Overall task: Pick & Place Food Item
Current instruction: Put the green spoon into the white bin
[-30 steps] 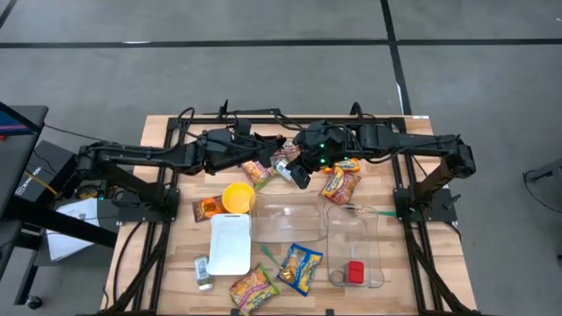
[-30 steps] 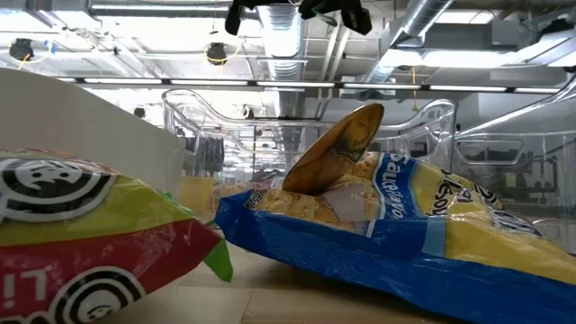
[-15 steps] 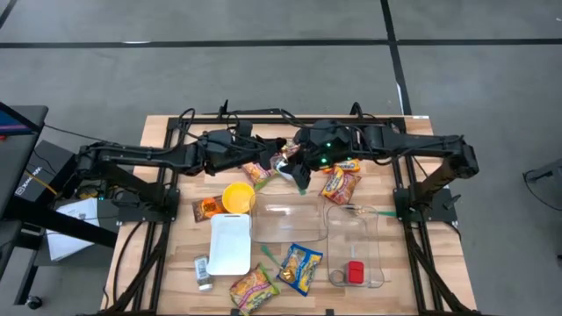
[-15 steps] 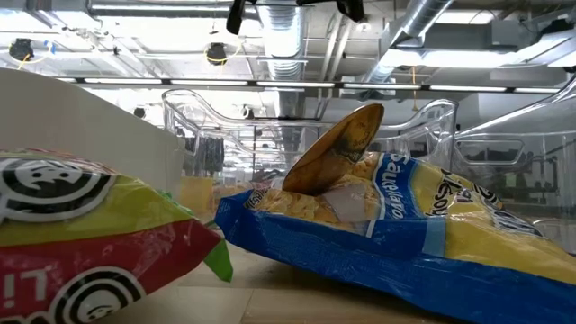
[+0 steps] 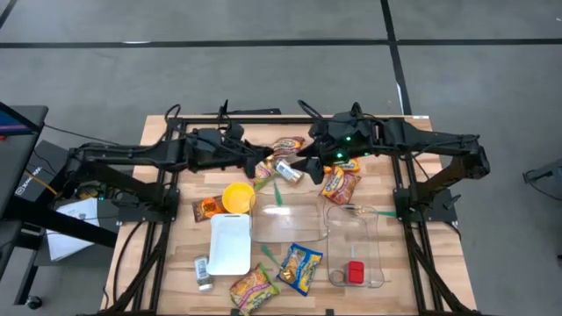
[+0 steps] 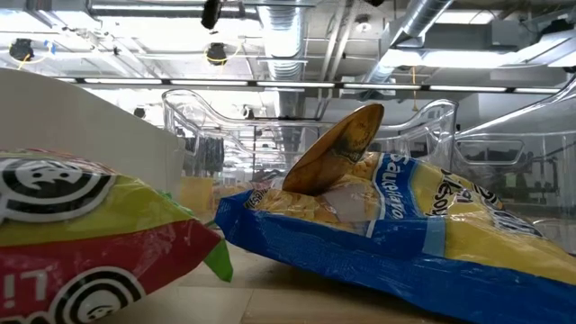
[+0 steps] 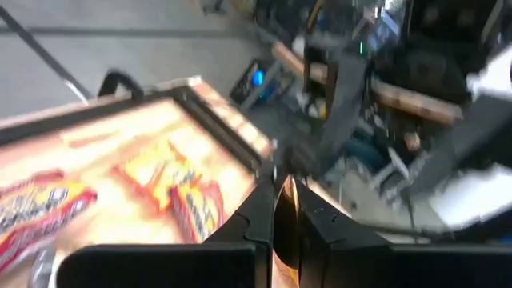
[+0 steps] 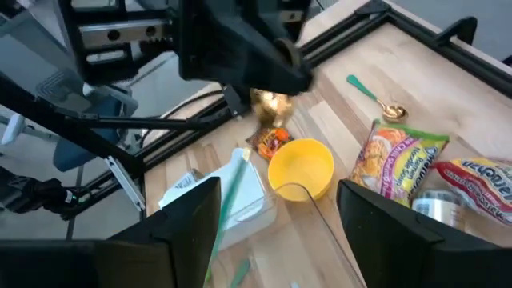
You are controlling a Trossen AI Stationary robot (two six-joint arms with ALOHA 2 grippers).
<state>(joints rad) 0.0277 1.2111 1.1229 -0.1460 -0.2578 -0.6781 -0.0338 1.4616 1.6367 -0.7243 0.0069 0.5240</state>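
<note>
2 pincers parted since handoff: left pincer (image 7: 274, 210) now pinching gold item (image 8: 270, 102), right pincer (image 8: 276, 232) spread, empty. Placement next, probably bowl (image 5: 238, 197).

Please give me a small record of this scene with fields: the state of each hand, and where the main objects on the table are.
left hand: shut on a small shiny golden item, above the middle of the wooden table
right hand: open, holding nothing, near the left hand
yellow round plastic bowl: empty, on the table, next to the white rectangular tray
clear plastic container: on the right arm's side, holds a small red object
blue and yellow snack packet: lying flat at the table's near edge
</note>
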